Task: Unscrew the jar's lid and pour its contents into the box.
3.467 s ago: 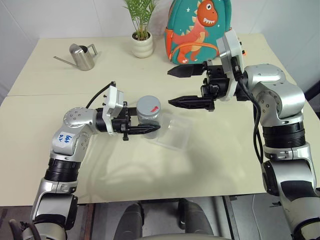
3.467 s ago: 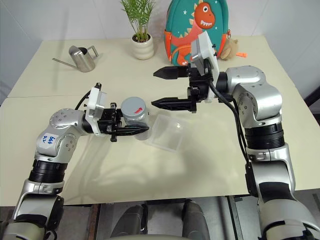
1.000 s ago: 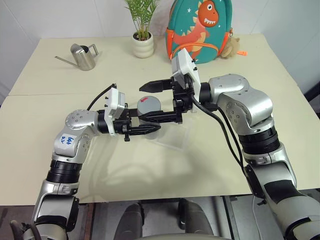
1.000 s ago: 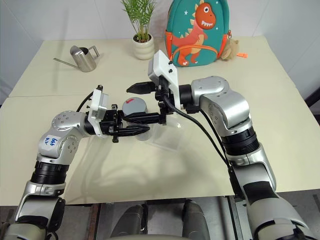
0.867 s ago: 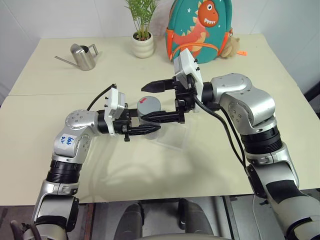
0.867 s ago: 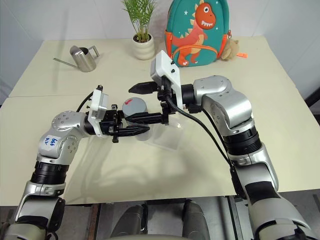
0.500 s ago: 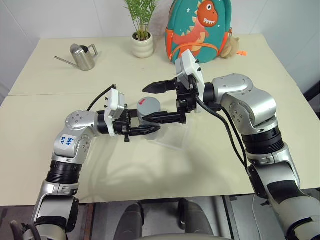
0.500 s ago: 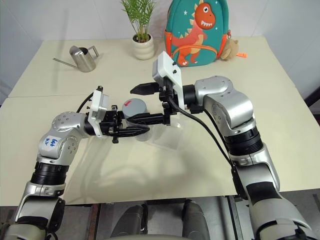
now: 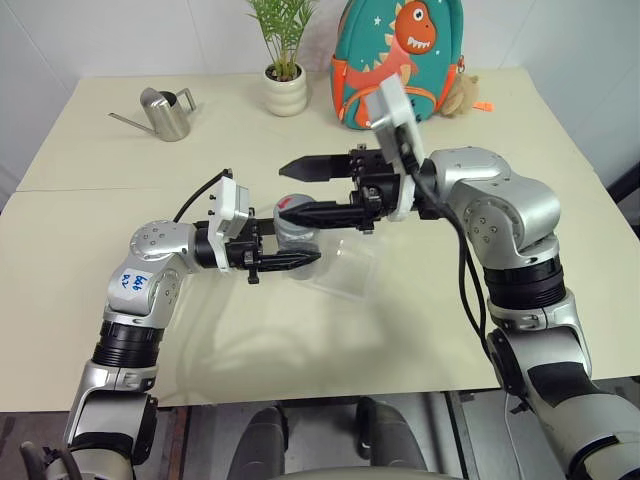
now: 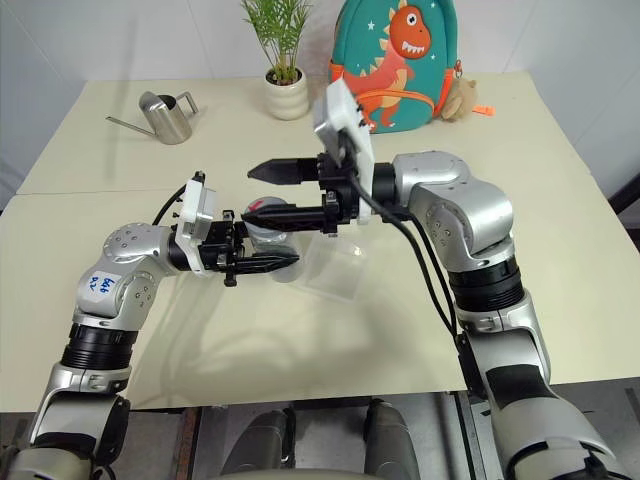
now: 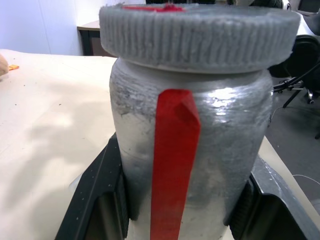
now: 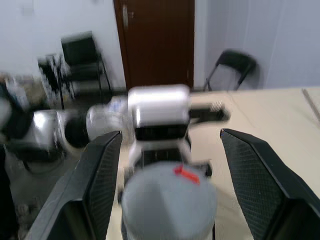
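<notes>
Presently, jar (image 11: 190,165) clamped firm by left gripper (image 9: 285,258); right gripper (image 9: 300,190) spread wide above lid (image 12: 170,197): best centred squarely before closing and twisting.

You have the silvery jar (image 11: 190,165) with its red vertical stripe standing upright, the ribbed grey lid (image 11: 196,31) with a red mark on top, just left of the clear shallow box (image 9: 345,270).
</notes>
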